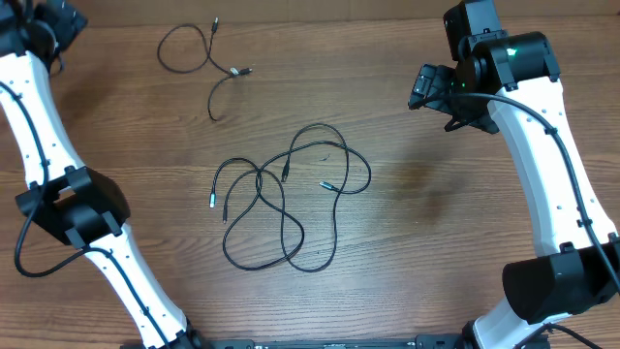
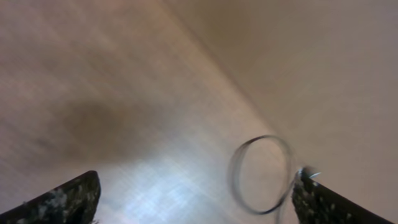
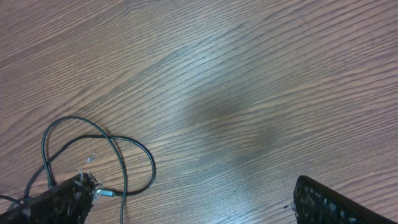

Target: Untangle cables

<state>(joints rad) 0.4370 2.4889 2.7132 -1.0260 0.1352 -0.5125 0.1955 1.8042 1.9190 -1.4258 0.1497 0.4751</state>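
Loose cables (image 1: 232, 71) lay upper left, apparently set clear of the central tangle (image 1: 260, 176); left gripper (image 2: 198, 186) and right gripper (image 3: 193, 186) gaped wide, empty.

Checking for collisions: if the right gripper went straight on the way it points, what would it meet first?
Probably bare table. The right gripper is open, and the cable loop lies off to one side, though depth is unclear.

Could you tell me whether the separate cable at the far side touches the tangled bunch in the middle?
Apart. The overhead view shows bare wood between the separate cable and the tangled bunch.
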